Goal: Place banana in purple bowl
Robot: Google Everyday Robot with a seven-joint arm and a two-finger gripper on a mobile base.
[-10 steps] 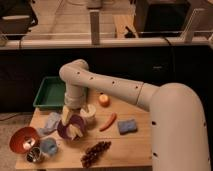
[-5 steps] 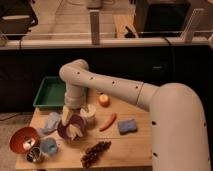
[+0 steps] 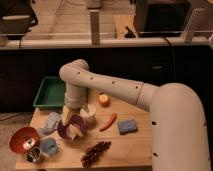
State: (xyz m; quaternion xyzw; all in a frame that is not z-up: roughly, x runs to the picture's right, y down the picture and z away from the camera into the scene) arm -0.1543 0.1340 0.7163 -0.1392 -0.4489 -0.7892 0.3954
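The purple bowl [image 3: 70,128] sits on the wooden table [image 3: 135,145], left of centre. The pale yellow banana [image 3: 67,115] lies in the bowl; a pale part shows at the bowl's front rim. My gripper [image 3: 73,109] hangs straight down from the arm, right above the bowl and the banana.
A white cup [image 3: 89,113] stands next to the bowl on the right. Around them are an orange fruit [image 3: 104,100], a red-orange carrot-like piece [image 3: 107,121], a blue sponge [image 3: 127,125], dark grapes [image 3: 95,152], a red-orange bowl [image 3: 23,139], a blue cloth [image 3: 50,122] and a green tray [image 3: 50,92].
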